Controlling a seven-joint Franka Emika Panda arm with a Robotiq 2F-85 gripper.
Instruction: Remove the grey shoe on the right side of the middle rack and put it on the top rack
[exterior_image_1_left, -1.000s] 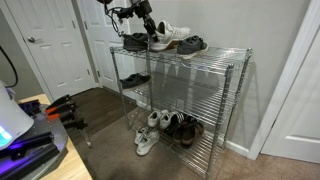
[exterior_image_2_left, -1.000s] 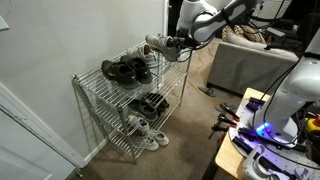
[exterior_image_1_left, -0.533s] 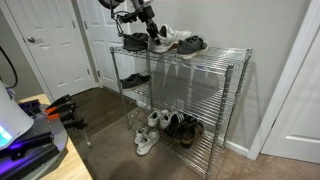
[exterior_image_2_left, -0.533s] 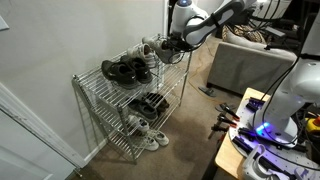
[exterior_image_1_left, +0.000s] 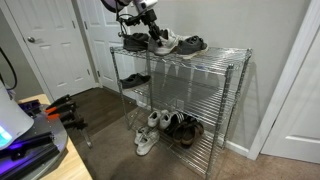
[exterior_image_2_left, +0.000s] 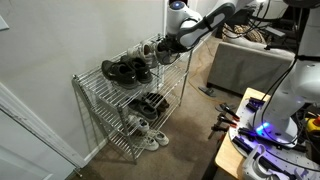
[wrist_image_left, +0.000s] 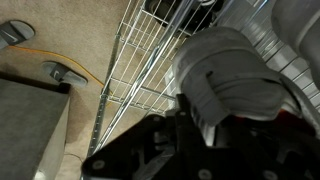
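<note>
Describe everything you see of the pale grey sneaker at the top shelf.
The pale grey-white low-top sneaker has a smooth rounded upper, fabric or leather by its look, and a thick white sole. It lies at the top chrome wire rack, between a black shoe and a dark shoe. The black claw is right against it in the wrist view; whether it grips the sneaker cannot be told.

The arm (exterior_image_2_left: 210, 18) reaches out; the gripper (exterior_image_1_left: 153, 32) angles down, jaws opening at the grey shoe (wrist_image_left: 235, 85).
</note>
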